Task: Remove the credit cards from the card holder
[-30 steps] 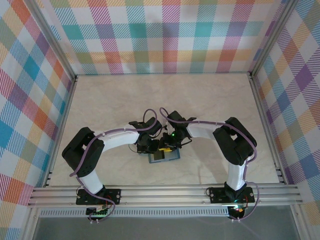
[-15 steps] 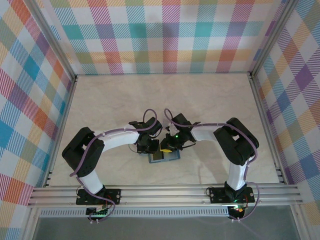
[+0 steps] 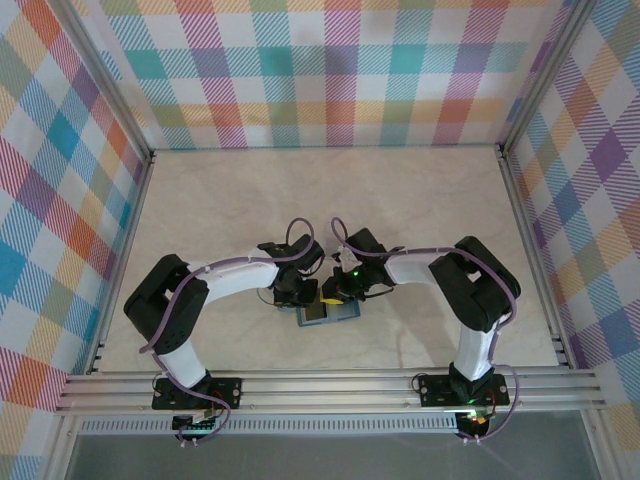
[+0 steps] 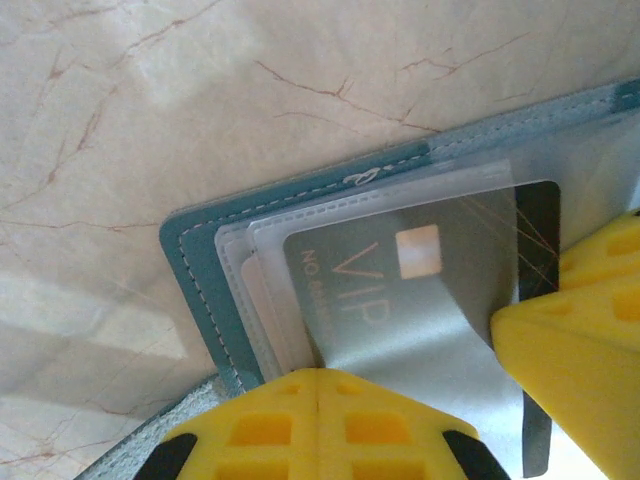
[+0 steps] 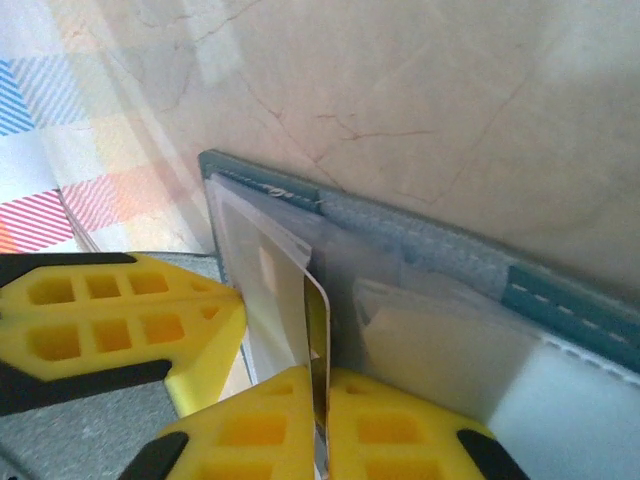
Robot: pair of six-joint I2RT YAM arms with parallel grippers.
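The small teal-blue folding card holder (image 3: pixel 330 314) lies open on the pale marbled table (image 3: pixel 420 200), near the front middle. There is bare tabletop around it, widest toward the far wall. The left gripper (image 4: pixel 318 385) has its 2 yellow fingers pressed together at the holder's left edge; whether they trap a flap I cannot tell. The right gripper (image 5: pixel 314 385) pinches 1 pale silvery rectangular credit card (image 4: pixel 400 300) at its dark-banded edge. The card lies against the clear plastic sleeves (image 4: pixel 235 270).
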